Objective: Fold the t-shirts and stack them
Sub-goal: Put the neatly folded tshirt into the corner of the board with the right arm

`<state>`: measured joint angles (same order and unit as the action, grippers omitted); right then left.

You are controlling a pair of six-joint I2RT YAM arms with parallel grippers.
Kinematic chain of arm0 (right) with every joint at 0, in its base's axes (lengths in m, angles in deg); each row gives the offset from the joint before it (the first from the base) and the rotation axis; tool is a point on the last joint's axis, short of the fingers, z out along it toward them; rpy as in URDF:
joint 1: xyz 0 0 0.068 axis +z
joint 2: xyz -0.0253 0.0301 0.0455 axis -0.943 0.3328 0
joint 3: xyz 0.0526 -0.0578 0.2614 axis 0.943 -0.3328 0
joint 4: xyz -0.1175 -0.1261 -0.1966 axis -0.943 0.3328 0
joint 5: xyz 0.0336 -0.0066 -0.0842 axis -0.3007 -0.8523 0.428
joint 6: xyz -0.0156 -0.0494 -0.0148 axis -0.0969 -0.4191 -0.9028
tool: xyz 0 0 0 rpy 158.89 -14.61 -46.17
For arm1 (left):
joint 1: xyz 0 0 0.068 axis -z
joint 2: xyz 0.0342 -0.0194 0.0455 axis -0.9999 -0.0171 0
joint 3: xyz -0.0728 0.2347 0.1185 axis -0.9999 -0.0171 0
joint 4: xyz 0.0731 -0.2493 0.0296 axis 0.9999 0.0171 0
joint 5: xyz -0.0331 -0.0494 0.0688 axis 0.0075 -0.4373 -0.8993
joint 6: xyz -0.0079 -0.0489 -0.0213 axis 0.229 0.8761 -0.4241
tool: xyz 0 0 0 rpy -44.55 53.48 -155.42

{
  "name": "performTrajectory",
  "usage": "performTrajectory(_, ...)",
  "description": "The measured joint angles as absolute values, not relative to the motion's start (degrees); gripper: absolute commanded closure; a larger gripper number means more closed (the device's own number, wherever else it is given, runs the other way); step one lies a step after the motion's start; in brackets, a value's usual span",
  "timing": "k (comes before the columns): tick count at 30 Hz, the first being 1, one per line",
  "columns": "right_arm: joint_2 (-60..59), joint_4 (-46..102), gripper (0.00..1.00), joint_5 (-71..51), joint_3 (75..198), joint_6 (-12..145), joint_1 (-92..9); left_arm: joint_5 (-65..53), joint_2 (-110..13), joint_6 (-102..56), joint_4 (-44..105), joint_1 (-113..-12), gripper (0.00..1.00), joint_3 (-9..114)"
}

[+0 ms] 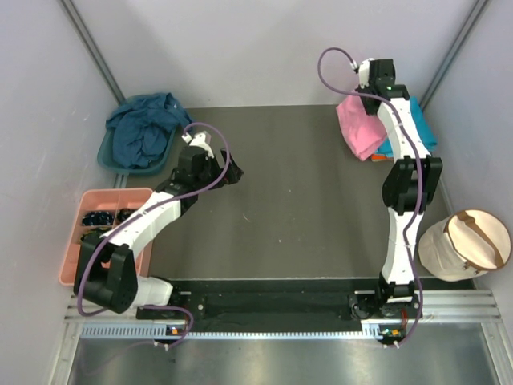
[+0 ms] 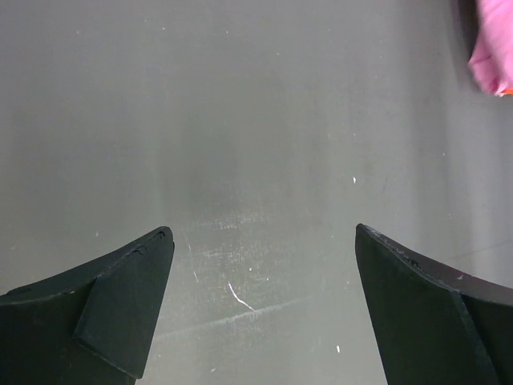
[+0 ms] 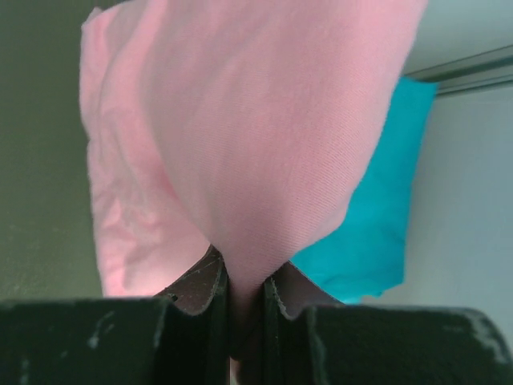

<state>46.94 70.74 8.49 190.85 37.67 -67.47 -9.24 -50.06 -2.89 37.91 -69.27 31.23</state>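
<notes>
Top external view, starting at the left: the navy shirt [image 1: 144,128] lies crumpled in the basin [image 1: 104,158], behind and to the left of my left gripper [image 1: 232,172]. Its fingers [image 2: 120,281] stand wide apart over the table [image 2: 240,120], holding nothing. Well off to the right of those fingers are the other shirts. The pink shirt [image 3: 256,136] is on top, and my right gripper [image 3: 244,281] is clamped on a pinched ridge of it. The turquoise shirt [image 3: 377,224] lies underneath and pokes out to the right of the fingers. The cloth looks thin, light and floppy, so I judge it will sag and drag rather than keep a fold. A hem or shoulder seam should make a better hold than this mid-panel bunch. An orange sliver [image 1: 378,156] peeks out on the near side; I can't tell whether it's a whole shirt. From above, the right fingertips are hidden.
</notes>
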Motion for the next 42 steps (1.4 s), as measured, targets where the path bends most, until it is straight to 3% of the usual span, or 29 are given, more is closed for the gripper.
performTrajectory(15,45.74,66.05,1.0,13.6,193.15,33.85,-67.86,-9.06,-51.42,-2.89,37.89,-69.86,0.01,31.25)
performTrajectory(42,44.73,63.99,1.0,12.07,190.22,34.13,-76.32,-8.12,-56.38,-2.85,38.0,-70.28,0.01,33.91)
